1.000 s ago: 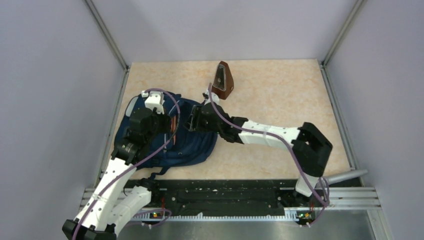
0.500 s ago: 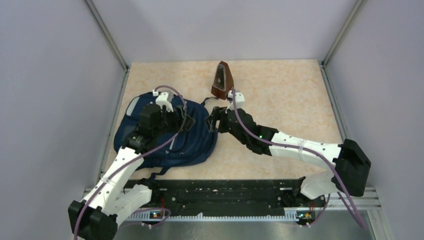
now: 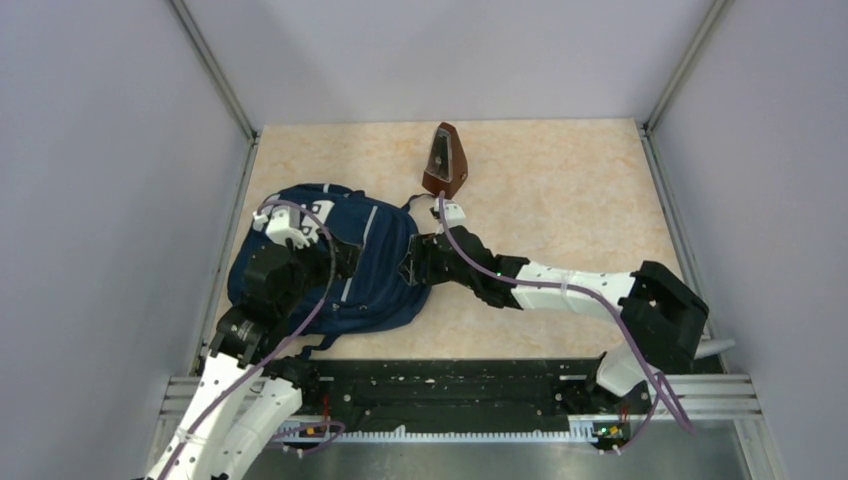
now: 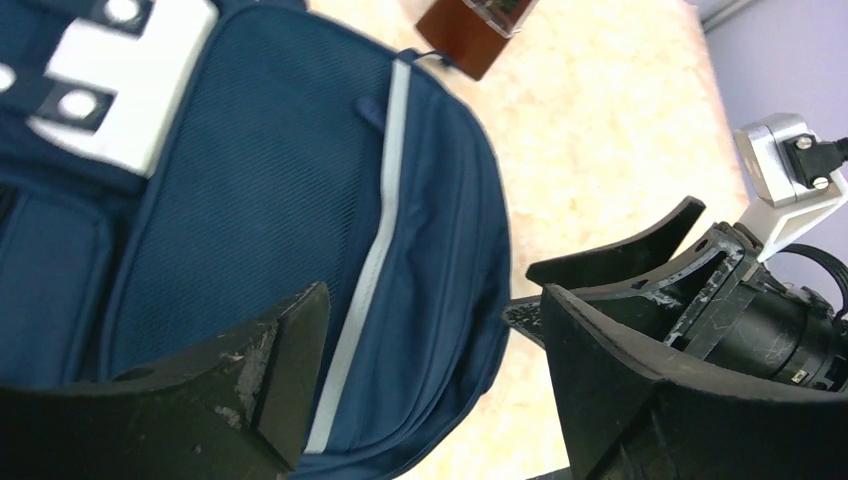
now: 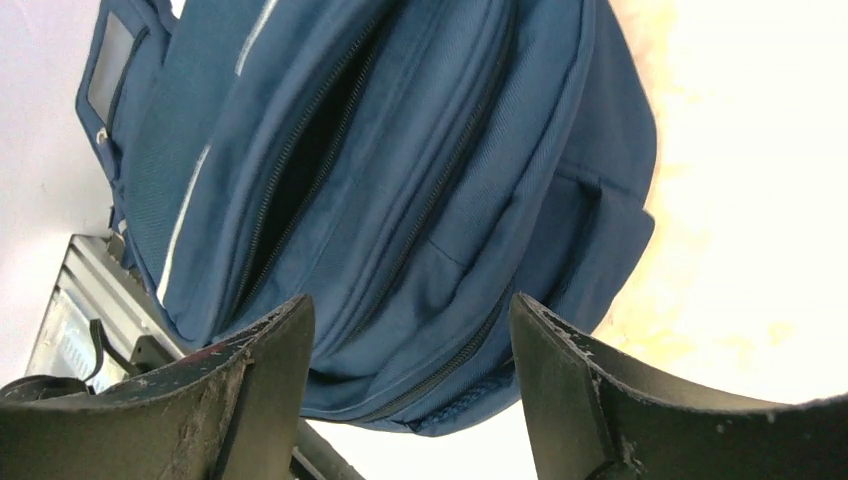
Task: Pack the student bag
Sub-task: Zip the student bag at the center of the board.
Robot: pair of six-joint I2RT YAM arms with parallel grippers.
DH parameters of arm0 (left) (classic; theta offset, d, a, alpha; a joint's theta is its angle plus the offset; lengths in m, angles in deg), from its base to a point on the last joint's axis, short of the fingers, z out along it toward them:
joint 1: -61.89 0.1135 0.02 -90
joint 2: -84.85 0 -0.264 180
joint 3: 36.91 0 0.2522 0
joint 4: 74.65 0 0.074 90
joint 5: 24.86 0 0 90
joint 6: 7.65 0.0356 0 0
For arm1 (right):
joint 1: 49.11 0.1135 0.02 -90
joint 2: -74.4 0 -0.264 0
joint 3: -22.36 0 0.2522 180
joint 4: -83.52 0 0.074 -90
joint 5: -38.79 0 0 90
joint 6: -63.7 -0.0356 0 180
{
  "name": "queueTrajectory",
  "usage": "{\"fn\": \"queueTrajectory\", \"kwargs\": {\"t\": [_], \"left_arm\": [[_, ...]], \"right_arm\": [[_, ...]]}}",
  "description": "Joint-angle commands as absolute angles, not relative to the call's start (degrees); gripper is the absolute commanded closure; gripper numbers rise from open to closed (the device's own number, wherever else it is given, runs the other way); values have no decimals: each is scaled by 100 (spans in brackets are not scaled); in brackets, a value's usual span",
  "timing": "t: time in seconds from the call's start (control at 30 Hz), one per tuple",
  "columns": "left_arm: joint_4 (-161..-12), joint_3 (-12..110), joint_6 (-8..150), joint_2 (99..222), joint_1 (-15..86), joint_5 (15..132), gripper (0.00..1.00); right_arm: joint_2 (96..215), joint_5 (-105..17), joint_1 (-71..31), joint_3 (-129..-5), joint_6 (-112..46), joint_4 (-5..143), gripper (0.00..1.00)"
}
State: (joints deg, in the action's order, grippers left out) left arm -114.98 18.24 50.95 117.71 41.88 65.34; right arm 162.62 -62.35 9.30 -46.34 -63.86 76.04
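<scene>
Plainly neither tool holds anything: the left tool stands wide over the striped front of the bag, and the right tool gapes less wide at the bag's right edge. The bag lies flat on the left part of the counter, close to the side wall. I judge the nearest risk to be the two tools meeting, since they sit near each other at that edge. Another is a pinch on loose fabric, which would likely drag the limp bag instead of spreading its zip opening, only a narrow dark slit. Farther back, a metronome stands just beyond the bag, and a shove of the bag that way might tip it. The left arm covers the bag's near left part. The inside is dark, and I cannot make out a zip pull or whether either tool touches the cloth. The left wrist view cuts off most of the metronome.
</scene>
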Motion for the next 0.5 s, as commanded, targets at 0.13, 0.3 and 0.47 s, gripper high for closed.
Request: {"fn": "queueTrajectory", "kwargs": {"t": [0.13,0.3,0.47], "left_arm": [[-12411,1577,4488,11199,4163,5909,16],[-12674,1475,4400,11081,4167,5761,16],[-12691,1318,4271,10998,4168,5830,16]], "right_arm": [[16554,-5721,740,-4317,-7263,7914,35],[16826,-5333,560,-4327,-7450,8190,46],[16951,-5184,265,-4413,-7471,8342,99]]}}
